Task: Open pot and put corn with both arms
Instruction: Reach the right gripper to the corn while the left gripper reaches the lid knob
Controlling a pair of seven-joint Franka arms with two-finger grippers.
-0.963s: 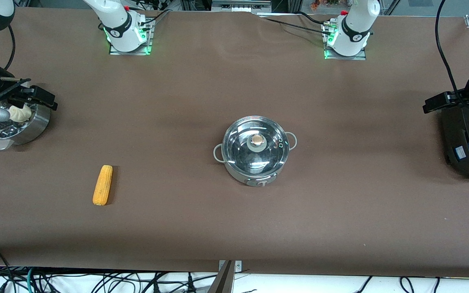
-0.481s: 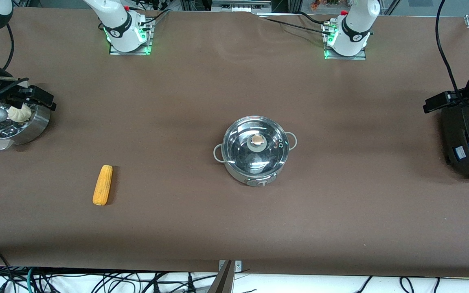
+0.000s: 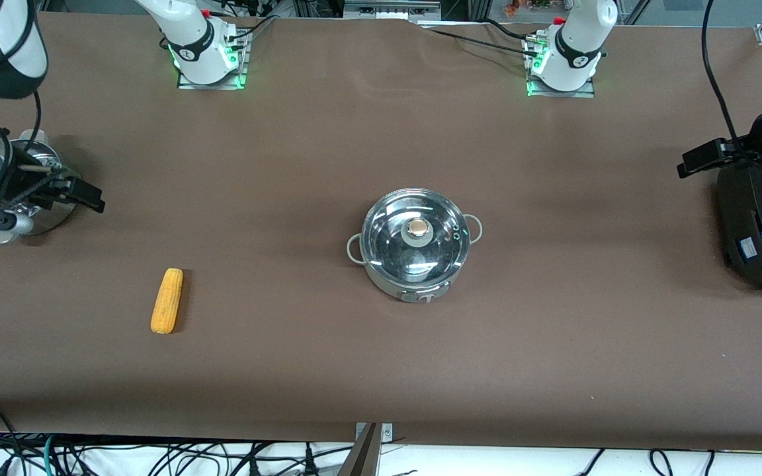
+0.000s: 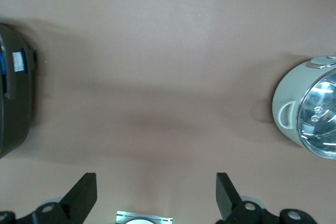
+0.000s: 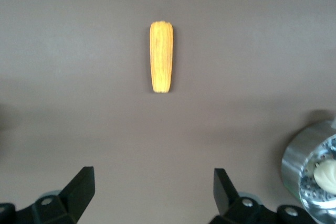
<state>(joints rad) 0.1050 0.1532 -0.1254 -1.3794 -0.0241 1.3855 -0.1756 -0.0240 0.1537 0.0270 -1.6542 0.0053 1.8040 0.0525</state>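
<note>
The steel pot (image 3: 415,264) stands at the table's middle with its glass lid (image 3: 397,248) and tan knob (image 3: 419,229) on it; it also shows in the left wrist view (image 4: 310,108). The corn (image 3: 167,300) lies on the table toward the right arm's end, nearer to the front camera than the pot, and shows in the right wrist view (image 5: 161,56). My right gripper (image 5: 153,190) is open and empty, in the air beside the steamer bowl, apart from the corn. My left gripper (image 4: 155,192) is open and empty, over the table by the black cooker.
A perforated steel steamer bowl (image 3: 47,210) with a white bun (image 5: 323,174) stands at the right arm's end, partly under the right hand. A large black cooker (image 3: 761,225) stands at the left arm's end. Arm bases (image 3: 206,46) stand along the farther edge.
The right hand has moved from over the steamer bowl toward the corn and now hides the bun in the front view. The left hand has shifted slightly toward the pot.
</note>
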